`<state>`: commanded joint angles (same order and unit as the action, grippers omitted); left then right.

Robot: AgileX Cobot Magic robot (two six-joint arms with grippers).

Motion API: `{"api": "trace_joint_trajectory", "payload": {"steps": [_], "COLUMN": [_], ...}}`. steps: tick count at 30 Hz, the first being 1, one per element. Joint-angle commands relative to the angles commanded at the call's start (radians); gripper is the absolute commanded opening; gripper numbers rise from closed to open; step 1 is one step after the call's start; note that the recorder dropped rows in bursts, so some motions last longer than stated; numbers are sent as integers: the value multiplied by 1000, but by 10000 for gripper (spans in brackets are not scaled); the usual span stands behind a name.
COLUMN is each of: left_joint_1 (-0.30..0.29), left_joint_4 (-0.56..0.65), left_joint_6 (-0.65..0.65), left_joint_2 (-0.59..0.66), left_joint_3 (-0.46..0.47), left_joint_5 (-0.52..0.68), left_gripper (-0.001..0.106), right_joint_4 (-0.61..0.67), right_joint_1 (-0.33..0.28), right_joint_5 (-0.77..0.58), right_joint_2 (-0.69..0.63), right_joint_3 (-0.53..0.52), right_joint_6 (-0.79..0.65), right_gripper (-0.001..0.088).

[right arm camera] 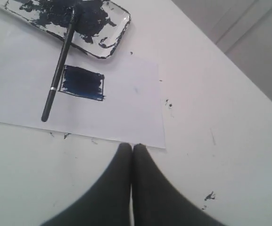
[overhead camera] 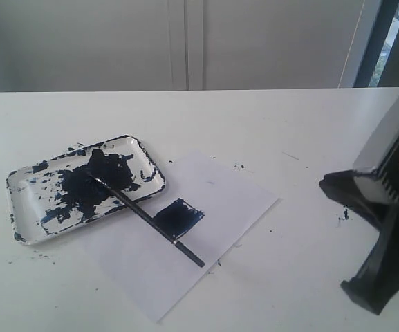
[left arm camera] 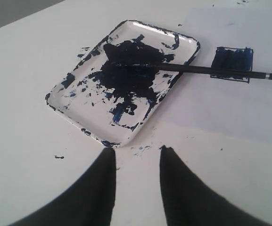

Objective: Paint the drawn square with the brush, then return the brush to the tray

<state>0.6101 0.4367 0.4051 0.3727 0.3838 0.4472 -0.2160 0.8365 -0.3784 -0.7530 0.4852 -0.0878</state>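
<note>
Status: the drawn square (overhead camera: 178,216) is filled in solid dark blue, with only thin streaks of lighter blue showing in the right wrist view. The painting step is judged done.

The brush (overhead camera: 147,220) is laid down and held by nothing. Its paint-loaded tip rests inside the tray (overhead camera: 26,199), in the large dark smear near the tray's middle. The handle crosses the tray's rim and runs out over the paper sheet (overhead camera: 227,197), passing along one edge of the square. Whether handle and square touch cannot be told. The return step is judged complete too, if tip-in-tray is accepted. Nothing obvious is left of the task.

Left gripper (left arm camera: 137,150): jaws parted, nothing between them. It is held high above the table, apart from the tray, and the brush lies across the tray's far half, well clear of the jaws.

Right gripper (right arm camera: 132,147): jaws pressed together, empty. It is held high above the table, off the sheet's edge, on the side away from the tray. Square and brush lie between it and the tray, well apart from the fingertips.
</note>
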Motion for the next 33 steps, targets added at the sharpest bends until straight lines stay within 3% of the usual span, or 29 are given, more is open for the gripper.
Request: {"api": "trace_joint_trajectory", "payload": {"steps": [4,9,19,24,28,33], "left_joint_1": [0,0,0,-7,-70,-186], "left_joint_4": [2,-4,-4,-4,-4,8], "left_joint_6": [17,10,10,10,10,10], "left_joint_2": [0,0,0,-15,-76,-167], "left_joint_3": [-12,-12,-12,-12,-14,-57], "left_joint_5": [2,98,96,93,93,91], "left_gripper": [374,375,375,375,375,375], "right_joint_4": [2,2,2,8,8,8], "right_joint_1": [0,0,0,-8,-73,-251], "right_joint_5": [69,4,2,0,2,6], "right_joint_2": [3,7,7,117,279,413], "right_joint_3": [-121,-125,-125,-125,-125,-125], "right_joint_6": [31,66,66,66,66,66], "right_gripper": [0,0,0,0,0,0]}}
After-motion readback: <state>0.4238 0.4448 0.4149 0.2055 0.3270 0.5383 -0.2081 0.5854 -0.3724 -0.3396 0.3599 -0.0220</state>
